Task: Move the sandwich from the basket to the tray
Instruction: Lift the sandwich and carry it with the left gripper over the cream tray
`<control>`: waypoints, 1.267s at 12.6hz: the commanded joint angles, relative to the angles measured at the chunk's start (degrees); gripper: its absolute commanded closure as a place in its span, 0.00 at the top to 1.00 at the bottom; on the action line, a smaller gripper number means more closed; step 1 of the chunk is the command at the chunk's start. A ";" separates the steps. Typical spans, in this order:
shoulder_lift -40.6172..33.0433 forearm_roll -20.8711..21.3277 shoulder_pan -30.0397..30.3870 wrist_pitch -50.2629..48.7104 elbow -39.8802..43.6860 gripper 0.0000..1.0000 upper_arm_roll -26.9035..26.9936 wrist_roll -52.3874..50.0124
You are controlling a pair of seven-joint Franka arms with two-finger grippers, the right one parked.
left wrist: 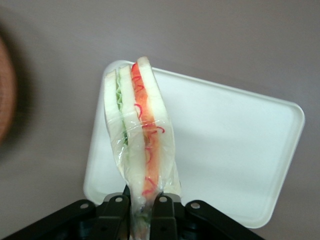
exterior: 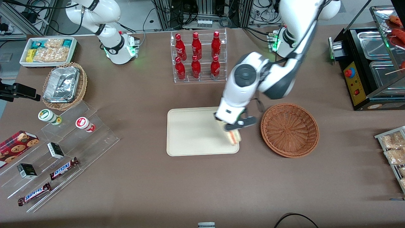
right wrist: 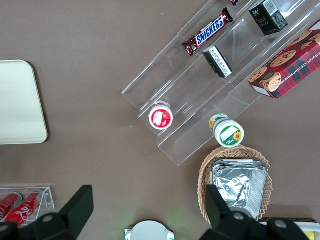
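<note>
My left gripper [exterior: 235,129] is shut on the sandwich [exterior: 234,137], a plastic-wrapped wedge of white bread with red-orange and green layers. It holds the wedge above the cream-beige tray [exterior: 190,133], over the tray's corner nearest the basket. In the left wrist view the sandwich [left wrist: 141,135] is pinched between the black fingers [left wrist: 112,215], with the tray [left wrist: 235,150] beneath. The reddish-brown wicker basket [exterior: 289,129] sits beside the tray toward the working arm's end and holds nothing; its blurred rim [left wrist: 6,90] also shows in the left wrist view.
A clear rack of red bottles [exterior: 197,57] stands farther from the front camera than the tray. A tan wicker basket with a foil container [exterior: 63,84], a white snack bin [exterior: 47,50] and acrylic steps with snacks [exterior: 53,158] lie toward the parked arm's end. A black food warmer [exterior: 370,63] stands at the working arm's end.
</note>
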 commanded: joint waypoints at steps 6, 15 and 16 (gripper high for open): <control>14.34 7.66 -8.13 6.91 7.08 0.00 0.67 8.64; 16.03 8.21 -10.06 8.67 7.08 1.00 0.67 8.81; 15.76 8.21 -9.97 8.58 7.17 1.00 0.76 8.81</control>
